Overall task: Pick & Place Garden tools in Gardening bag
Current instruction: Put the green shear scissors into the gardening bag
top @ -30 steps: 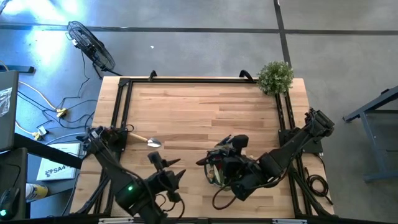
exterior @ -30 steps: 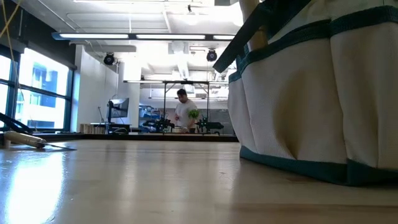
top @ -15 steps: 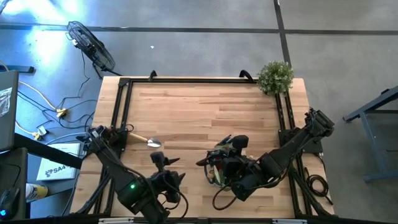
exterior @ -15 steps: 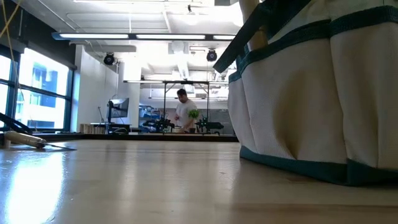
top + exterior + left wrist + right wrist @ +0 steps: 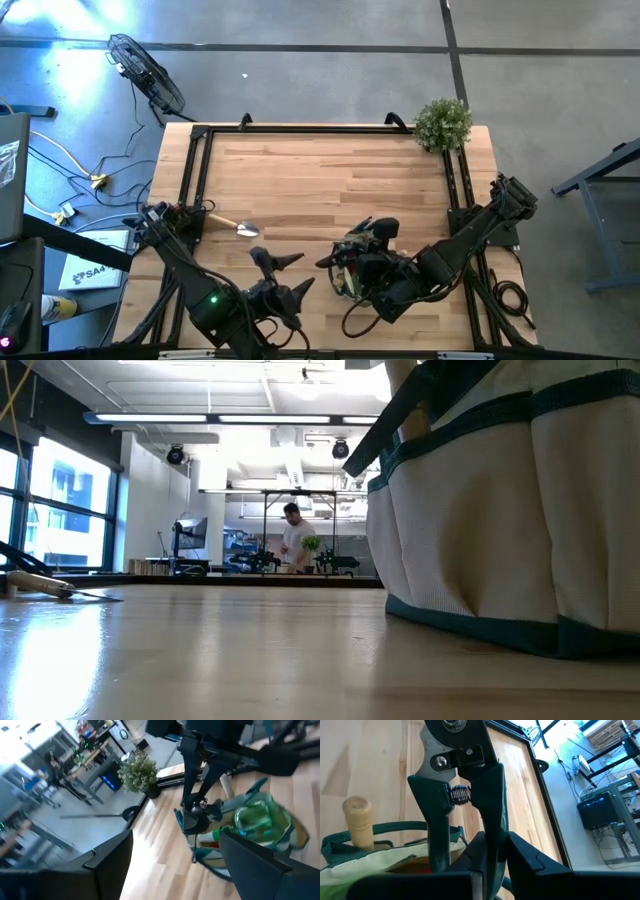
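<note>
Left gripper [image 5: 293,274] has swung toward the bag [image 5: 352,272] since a second ago; I log its jaws spread wide, empty. Right gripper [image 5: 490,851]: clamped on one green handle of the shears [image 5: 462,795], directly above the bag, a wooden handle [image 5: 358,819] already inside. Trowel [image 5: 238,226]: on the table, well behind my left gripper, next in line by my reckoning.

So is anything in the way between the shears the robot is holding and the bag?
Nothing visible blocks them. The right gripper holds the shears by one handle right above the bag. A wooden handle already sticks up from the bag, off to one side.
</note>
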Robot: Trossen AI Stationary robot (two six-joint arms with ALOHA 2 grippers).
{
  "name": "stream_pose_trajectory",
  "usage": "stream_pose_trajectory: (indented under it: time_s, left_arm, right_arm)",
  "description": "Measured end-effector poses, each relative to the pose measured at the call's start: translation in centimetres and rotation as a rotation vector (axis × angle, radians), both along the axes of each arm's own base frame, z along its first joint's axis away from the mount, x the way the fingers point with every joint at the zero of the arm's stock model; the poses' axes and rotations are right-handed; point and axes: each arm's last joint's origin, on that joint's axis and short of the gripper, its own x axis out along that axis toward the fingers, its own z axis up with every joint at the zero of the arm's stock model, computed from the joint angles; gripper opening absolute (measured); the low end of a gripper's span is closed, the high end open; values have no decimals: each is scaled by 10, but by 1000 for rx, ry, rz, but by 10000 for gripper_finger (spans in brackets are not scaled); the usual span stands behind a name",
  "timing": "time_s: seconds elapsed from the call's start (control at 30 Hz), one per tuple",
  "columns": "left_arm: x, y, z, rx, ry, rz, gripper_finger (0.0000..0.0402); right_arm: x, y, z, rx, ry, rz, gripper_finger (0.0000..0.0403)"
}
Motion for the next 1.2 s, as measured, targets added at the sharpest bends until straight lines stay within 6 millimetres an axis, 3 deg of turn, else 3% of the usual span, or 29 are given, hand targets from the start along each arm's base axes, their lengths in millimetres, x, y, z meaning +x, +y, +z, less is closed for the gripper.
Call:
stream_pose_trajectory:
  time_s: [0.13, 0.27, 0.47, 0.6, 0.87, 1.2]
  left_arm:
    - [1, -3, 1, 115, 73, -51, 287]
    - [3, -6, 3, 121, 50, -52, 287]
    - [4, -8, -26, 211, 140, -64, 287]
    - [8, -11, -37, 368, 194, -76, 287]
    - [24, -26, -39, 701, 372, -158, 287]
    - [50, -23, -68, 1068, 652, -51, 287]
  right_arm:
    - [0, 0, 0, 7, 5, 4, 34]
    - [0, 0, 0, 8, -3, -6, 34]
    - [-1, 0, -1, 27, 18, 7, 34]
    - [0, 0, -1, 44, 25, 8, 34]
    - [3, -3, -2, 72, 38, 7, 34]
    - [5, -7, -2, 110, 58, 6, 34]
